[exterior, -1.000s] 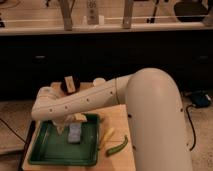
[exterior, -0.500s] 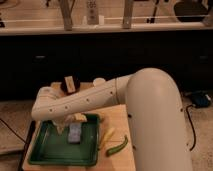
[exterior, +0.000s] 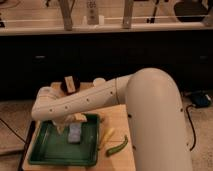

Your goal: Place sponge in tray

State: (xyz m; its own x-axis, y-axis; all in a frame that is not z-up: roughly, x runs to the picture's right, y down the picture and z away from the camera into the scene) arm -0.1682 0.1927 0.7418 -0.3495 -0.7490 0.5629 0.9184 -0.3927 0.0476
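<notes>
The dark green tray [exterior: 47,149] lies on the wooden table at the lower left. The pale blue-grey sponge [exterior: 75,133] rests inside it near its far right part. My white arm reaches in from the right and bends over the tray. My gripper [exterior: 70,121] hangs just above and behind the sponge, its pale fingers close to the sponge's far end.
A yellow elongated piece [exterior: 106,137] and a curved green vegetable [exterior: 117,146] lie on the wooden table [exterior: 120,117] right of the tray. A dark counter front with a glass partition stands behind. A cable runs on the floor at the right.
</notes>
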